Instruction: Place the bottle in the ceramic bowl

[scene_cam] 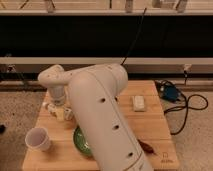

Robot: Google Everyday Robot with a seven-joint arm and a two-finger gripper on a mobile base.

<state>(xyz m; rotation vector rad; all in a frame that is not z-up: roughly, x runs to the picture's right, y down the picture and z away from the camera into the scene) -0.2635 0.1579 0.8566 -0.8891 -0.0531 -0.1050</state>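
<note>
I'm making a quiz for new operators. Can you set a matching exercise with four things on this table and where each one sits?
Things:
1. bottle
2. ceramic bowl
3. white cup
4. white block

Places:
A. front left corner of the wooden table
B. right of the arm, toward the back
C. lying at the left, at the gripper
D. partly hidden by the arm, right of the cup

Pairs: 1-C, 2-D, 3-A, 4-B
</note>
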